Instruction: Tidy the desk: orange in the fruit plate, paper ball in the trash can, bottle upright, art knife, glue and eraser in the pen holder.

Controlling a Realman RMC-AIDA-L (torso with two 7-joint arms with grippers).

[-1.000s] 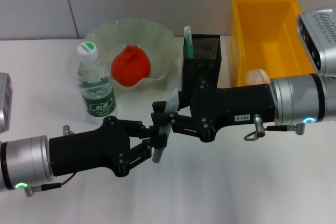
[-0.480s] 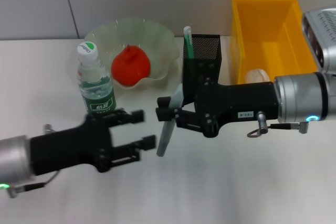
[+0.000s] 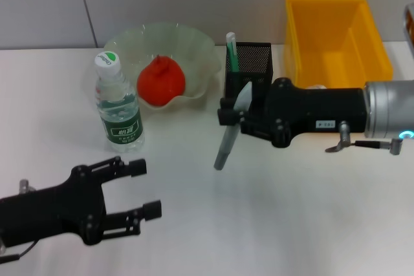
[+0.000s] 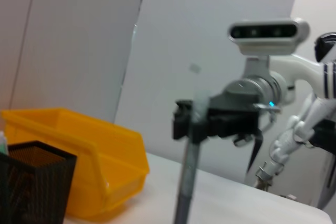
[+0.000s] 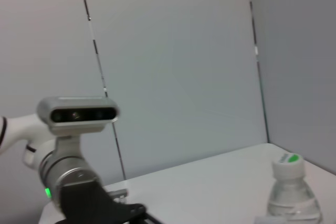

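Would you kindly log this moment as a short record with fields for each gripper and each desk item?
right gripper: shut on art knife, held above the table, near the pen holder
left gripper: open, holding nothing, low over the near left of the table
orange: in fruit plate
bottle: upright beside the plate
pen holder contents: one white-tipped green item
trash can: yellow, behind the right arm

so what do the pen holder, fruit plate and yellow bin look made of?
Pen holder: black wire mesh, likely metal; you can see through the grid. Fruit plate: pale green and translucent with a wavy rim, glass or plastic, can't tell which. Yellow bin: opaque moulded plastic by the look, smooth walls with a slight sheen.
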